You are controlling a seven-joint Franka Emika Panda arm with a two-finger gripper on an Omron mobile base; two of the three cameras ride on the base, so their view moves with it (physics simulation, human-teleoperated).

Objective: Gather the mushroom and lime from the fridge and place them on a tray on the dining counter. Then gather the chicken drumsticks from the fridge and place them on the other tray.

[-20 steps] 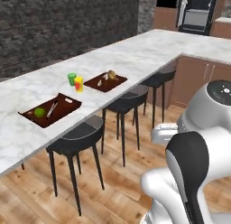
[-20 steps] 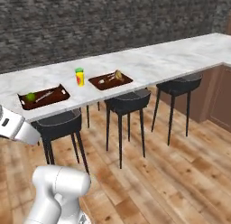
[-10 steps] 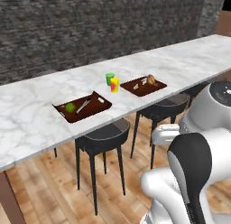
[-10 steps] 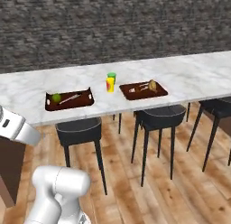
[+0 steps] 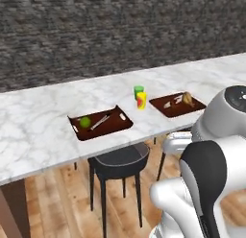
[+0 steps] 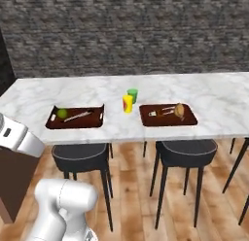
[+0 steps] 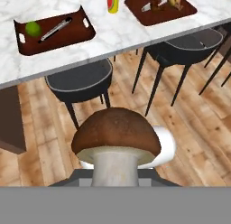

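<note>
Close before the hand's camera stands a brown-capped mushroom with a pale stem (image 7: pixel 116 148); the fingertips are hidden, but the hand appears to be closed on that stem. Beyond it, on the white marble worktop (image 6: pixel 204 92), a dark brown tray (image 6: pixel 75 117) on the left holds a round green lime (image 6: pixel 62 112) beside a slim metal utensil (image 6: pixel 78 116). To the right, a second dark brown tray (image 6: pixel 168 114) carries a tan chicken drumstick (image 6: pixel 180 109). Between the trays, a yellow cup (image 6: pixel 127 103) stands just beside a green cup (image 6: pixel 132 94). Black round stools (image 6: pixel 80 157) sit under the near edge.
</note>
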